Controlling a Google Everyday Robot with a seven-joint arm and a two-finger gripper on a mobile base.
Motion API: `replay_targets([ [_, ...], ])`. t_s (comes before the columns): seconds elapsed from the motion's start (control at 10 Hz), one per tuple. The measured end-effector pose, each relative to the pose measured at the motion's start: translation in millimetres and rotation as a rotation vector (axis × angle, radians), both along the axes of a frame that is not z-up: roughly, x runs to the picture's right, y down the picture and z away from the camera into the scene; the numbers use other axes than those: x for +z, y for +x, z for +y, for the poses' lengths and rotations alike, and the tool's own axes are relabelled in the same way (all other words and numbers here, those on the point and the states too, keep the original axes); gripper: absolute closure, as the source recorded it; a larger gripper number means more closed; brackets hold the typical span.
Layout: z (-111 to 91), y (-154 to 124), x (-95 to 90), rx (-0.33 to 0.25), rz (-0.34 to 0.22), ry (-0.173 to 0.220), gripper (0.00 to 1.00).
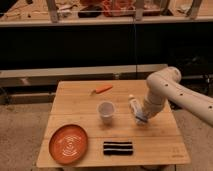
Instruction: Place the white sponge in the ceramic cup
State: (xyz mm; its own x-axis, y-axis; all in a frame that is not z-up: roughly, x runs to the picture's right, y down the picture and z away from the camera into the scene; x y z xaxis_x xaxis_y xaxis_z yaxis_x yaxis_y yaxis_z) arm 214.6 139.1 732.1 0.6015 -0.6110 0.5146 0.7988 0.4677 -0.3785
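No text, label, brand, number or sign can be read on anything in view. The orange plate [68, 144] at the near left of the wooden table [80, 107] carries only pale concentric lines, and the black pad [118, 147] to the plate's right shows plain white stripes. The gripper [140, 119], over the table well to the right of the plate, bears no legible marking.
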Motion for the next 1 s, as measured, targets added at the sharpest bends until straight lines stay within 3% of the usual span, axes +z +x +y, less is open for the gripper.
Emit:
replay_targets([
  [0.3, -15, -23, -4.8, -0.044, -0.013, 0.013, 1.0],
  [0.6, -31, -64, -2.8, -0.077, -0.037, 0.038, 1.0],
  [0.8, -35, -70, -3.0, -0.096, -0.044, 0.045, 1.0],
  [1.0, -37, -98, -4.6, -0.123, -0.063, 0.048, 1.0],
])
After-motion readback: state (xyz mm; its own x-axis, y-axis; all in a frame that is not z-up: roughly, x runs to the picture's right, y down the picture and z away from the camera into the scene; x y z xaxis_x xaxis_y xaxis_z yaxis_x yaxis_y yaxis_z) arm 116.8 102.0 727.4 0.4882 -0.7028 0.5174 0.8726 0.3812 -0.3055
